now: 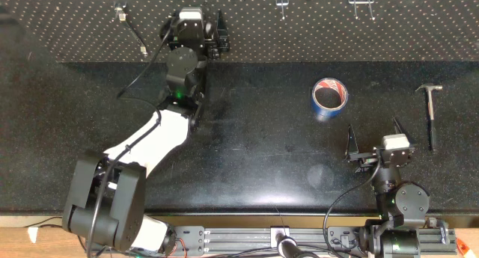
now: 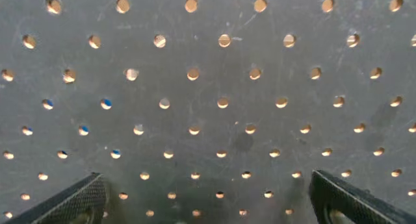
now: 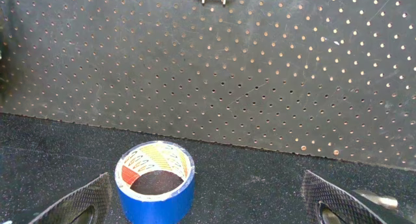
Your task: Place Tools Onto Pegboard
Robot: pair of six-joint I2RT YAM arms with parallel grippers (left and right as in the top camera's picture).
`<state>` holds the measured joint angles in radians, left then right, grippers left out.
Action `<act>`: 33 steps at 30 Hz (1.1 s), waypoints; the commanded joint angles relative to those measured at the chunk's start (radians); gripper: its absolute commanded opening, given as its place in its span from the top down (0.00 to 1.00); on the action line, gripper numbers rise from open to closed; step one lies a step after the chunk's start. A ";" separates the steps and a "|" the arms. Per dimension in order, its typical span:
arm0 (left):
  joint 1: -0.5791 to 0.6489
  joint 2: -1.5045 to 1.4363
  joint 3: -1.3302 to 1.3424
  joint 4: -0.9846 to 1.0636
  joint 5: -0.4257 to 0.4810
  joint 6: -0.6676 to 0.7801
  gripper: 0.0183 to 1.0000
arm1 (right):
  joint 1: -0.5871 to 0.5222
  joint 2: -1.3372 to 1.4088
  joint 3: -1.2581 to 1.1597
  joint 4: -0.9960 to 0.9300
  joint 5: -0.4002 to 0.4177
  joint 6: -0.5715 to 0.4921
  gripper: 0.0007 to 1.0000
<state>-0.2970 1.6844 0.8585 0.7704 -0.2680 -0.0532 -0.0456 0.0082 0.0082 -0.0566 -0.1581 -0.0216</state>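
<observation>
Blue tape roll (image 1: 329,98) on end, hammer (image 1: 431,120) lying flat

Pegboard (image 1: 314,34): dark grey, with a regular grid of small pale holes. Seen close in the left wrist view, most holes show tan and a few show blue.
Table (image 1: 254,138): black, finely speckled.
Tape roll (image 1: 329,98): blue outer band; inner face red, white and yellow with thin curved lines.
Hammer (image 1: 430,116), far right: black handle, silver head.
Hooks (image 1: 282,5): silver.
Left arm (image 1: 161,134): white link, black joints.
Right gripper (image 3: 205,178) fingers (image 3: 78,201): black, fine woven pattern.
</observation>
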 commanded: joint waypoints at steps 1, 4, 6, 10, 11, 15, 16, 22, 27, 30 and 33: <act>0.002 -0.095 0.023 -0.115 0.018 -0.002 0.00 | 0.006 -0.006 -0.004 -0.003 0.002 -0.010 0.06; 0.002 -0.276 0.023 -0.388 0.019 -0.002 0.00 | 0.006 -0.006 -0.004 -0.003 0.002 -0.010 0.06; 0.002 -0.385 0.021 -0.539 0.019 -0.002 0.00 | 0.006 -0.006 -0.004 -0.003 0.002 -0.010 0.06; 0.031 -0.586 -0.036 -0.677 0.143 -0.002 0.00 | 0.006 -0.006 -0.004 -0.003 0.002 -0.010 0.06; 0.054 -0.641 -0.079 -0.677 0.177 -0.002 0.00 | 0.006 -0.006 -0.004 -0.003 0.001 -0.010 0.06; 0.150 -0.864 -0.262 -0.676 0.267 -0.003 0.00 | 0.006 -0.006 -0.004 -0.003 0.002 -0.010 0.06; 0.200 -0.916 -0.307 -0.677 0.310 -0.023 0.00 | 0.006 -0.006 -0.004 -0.003 0.002 -0.010 0.06; 0.310 -1.218 -0.555 -0.677 0.306 -0.149 0.00 | 0.006 -0.006 -0.004 -0.003 0.002 -0.010 0.06; 0.310 -1.490 -0.768 -0.676 0.303 -0.149 0.00 | 0.006 -0.006 -0.004 -0.003 0.002 -0.010 0.06; 0.310 -1.626 -0.845 -0.677 0.303 -0.149 0.00 | 0.006 -0.006 -0.004 -0.003 0.001 -0.010 0.06; 0.309 -1.682 -0.853 -0.762 0.290 -0.149 0.00 | 0.006 -0.006 -0.004 -0.003 0.002 -0.010 0.06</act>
<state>0.0090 0.0433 0.0113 0.0647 0.0273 -0.1886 -0.0456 0.0074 0.0086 -0.0566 -0.1585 -0.0216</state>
